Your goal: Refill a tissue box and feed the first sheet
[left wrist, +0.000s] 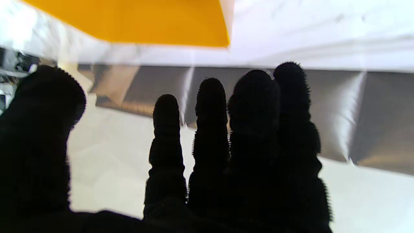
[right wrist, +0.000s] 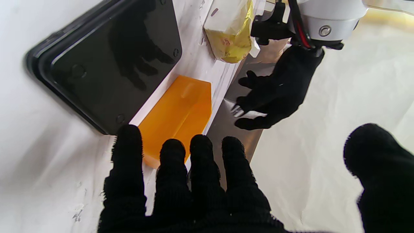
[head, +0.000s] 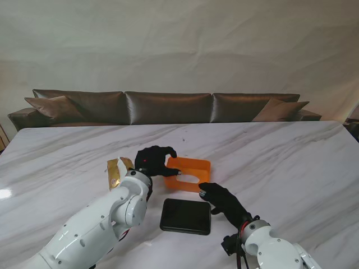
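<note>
The orange tissue box [head: 190, 172] lies on the marble table [head: 280, 157], with its open side up and an oval slot in its bottom. My left hand [head: 154, 161] hovers at its left end, fingers spread, holding nothing. My right hand [head: 221, 199] is open at the box's near right corner, palm down. A black rectangular cover [head: 185, 216] lies flat just in front of the box. A yellow tissue pack [head: 118, 171] rests left of my left wrist. The right wrist view shows the box [right wrist: 178, 113], the cover [right wrist: 106, 61], the pack [right wrist: 231, 38] and my left hand [right wrist: 275, 94].
A brown leather sofa [head: 168, 106] stands behind the table's far edge. In the left wrist view, the orange box [left wrist: 145, 22] sits beyond my spread fingers [left wrist: 210, 129]. Both forearms rise from the near corners of the stand view.
</note>
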Available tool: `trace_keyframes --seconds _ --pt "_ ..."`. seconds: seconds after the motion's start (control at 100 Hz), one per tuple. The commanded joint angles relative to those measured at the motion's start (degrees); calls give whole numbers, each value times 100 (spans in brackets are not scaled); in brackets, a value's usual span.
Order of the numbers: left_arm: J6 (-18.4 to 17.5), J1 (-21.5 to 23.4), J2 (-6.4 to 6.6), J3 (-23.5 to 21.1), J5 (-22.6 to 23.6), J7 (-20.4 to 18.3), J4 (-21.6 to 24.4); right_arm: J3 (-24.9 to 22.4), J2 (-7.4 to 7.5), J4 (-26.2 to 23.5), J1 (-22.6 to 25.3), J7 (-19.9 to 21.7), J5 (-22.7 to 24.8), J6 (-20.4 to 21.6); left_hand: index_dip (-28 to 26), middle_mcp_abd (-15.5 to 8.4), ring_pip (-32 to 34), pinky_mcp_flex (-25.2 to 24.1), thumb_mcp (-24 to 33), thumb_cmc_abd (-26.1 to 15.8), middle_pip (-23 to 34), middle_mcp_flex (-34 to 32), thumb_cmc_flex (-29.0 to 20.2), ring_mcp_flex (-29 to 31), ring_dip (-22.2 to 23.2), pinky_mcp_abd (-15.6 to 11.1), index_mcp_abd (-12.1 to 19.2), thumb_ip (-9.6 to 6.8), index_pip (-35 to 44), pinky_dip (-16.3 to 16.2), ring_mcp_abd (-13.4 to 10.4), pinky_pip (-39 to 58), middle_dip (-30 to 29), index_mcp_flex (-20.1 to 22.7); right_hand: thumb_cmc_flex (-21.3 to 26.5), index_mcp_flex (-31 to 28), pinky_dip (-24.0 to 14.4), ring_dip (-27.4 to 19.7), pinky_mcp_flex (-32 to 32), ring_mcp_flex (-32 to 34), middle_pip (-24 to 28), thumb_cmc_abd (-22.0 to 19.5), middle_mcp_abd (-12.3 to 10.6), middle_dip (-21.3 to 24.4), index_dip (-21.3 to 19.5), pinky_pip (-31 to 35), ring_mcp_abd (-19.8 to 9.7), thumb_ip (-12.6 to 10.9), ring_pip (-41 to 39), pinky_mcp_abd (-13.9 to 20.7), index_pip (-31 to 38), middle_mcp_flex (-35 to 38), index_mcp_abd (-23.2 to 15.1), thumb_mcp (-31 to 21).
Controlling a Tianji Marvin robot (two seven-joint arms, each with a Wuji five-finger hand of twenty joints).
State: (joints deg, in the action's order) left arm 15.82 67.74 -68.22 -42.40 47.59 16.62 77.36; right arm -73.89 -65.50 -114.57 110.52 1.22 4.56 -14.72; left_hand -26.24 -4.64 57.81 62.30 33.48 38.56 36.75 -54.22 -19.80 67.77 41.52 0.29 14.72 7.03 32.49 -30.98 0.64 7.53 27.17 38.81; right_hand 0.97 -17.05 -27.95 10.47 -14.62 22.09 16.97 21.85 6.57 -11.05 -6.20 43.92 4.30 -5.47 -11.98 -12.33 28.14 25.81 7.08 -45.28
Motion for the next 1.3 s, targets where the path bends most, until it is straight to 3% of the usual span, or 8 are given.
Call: trace_keyframes --seconds 0.0,0.23,0.43,0.51,0.61,0.76,1.0,1.29 --pt "124 138 80 -148 163 155 173 45 -6 -112 61 47 19 -24 73 104 -107 -10 -179 -163 31 274 8 -167 141 -2001 93 -115 -17 157 461 9734 62 -136 -18 20 21 44 17 -25 84 -85 54 -70 -29 84 -20 177 -79 6 14 -24 9 93" --pt "507 764 181 -894 686 506 720 147 -5 -247 100 24 31 -121 56 164 -972 -966 -446 -320 -201 950 -69 -1471 253 -644 -7 -184 -140 514 722 8802 89 -257 -18 31 20 43 22 -31 83 -85 52 -70 -27 80 -25 177 -77 6 10 -30 4 92" --pt "829 1173 220 -1339 857 569 973 228 -8 -284 90 0 40 -142 199 273 -2403 -4400 -712 -515 -567 1935 -182 -3356 -120 1413 -519 -264 -339 -655 1113 6572 -23 -514 -17 32 17 45 18 -27 85 -83 50 -70 -27 84 -15 179 -80 4 13 -30 2 93" --pt "964 1271 233 -1422 885 518 1030 254 -7 -261 56 10 29 -144 501 434 -3374 -5833 -922 -678 -1137 2738 -190 -4471 -819 2108 -670 -288 -767 -315 1336 5196 -486 -798 -18 36 16 44 20 -32 84 -86 43 -69 -26 84 -12 179 -79 7 12 -31 1 93" --pt "1162 1315 261 -1439 948 334 1052 291 -6 -294 51 12 38 -182 948 568 -4082 -6662 -1284 -868 -1636 3503 -196 -5507 -1625 2592 -778 -309 -1362 776 1547 3578 -1041 -1113 -17 42 16 44 21 -39 81 -86 47 -69 -25 85 -14 179 -77 12 10 -39 -3 92" --pt "1321 1281 264 -1394 865 154 970 304 -5 -213 -2 27 25 -151 1404 565 -4494 -6811 -1515 -986 -2068 4128 -151 -6332 -2346 2892 -782 -276 -1974 1452 1683 2604 -1314 -1363 -18 43 16 44 25 -35 84 -90 49 -70 -25 84 -20 179 -80 15 12 -39 -1 92" --pt "1304 1134 130 -1237 194 249 530 318 -2 -284 36 25 60 -218 1911 601 -5270 -6586 -1754 -1047 -3207 4519 -106 -6591 -2865 3343 -753 -218 -2657 1458 1865 2602 -2006 -1938 -14 43 16 45 25 -36 84 -85 45 -70 -25 84 -14 179 -81 20 14 -40 -2 91" --pt "835 1069 18 -1225 -359 516 4 404 -7 -383 32 -3 104 -370 2093 516 -5326 -6461 -1677 -928 -3385 4604 -128 -6621 -2817 3461 -553 -202 -2918 1377 1912 2747 -2126 -2149 -11 38 16 45 23 -36 87 -88 48 -70 -26 85 -19 180 -81 14 20 -32 -3 91"
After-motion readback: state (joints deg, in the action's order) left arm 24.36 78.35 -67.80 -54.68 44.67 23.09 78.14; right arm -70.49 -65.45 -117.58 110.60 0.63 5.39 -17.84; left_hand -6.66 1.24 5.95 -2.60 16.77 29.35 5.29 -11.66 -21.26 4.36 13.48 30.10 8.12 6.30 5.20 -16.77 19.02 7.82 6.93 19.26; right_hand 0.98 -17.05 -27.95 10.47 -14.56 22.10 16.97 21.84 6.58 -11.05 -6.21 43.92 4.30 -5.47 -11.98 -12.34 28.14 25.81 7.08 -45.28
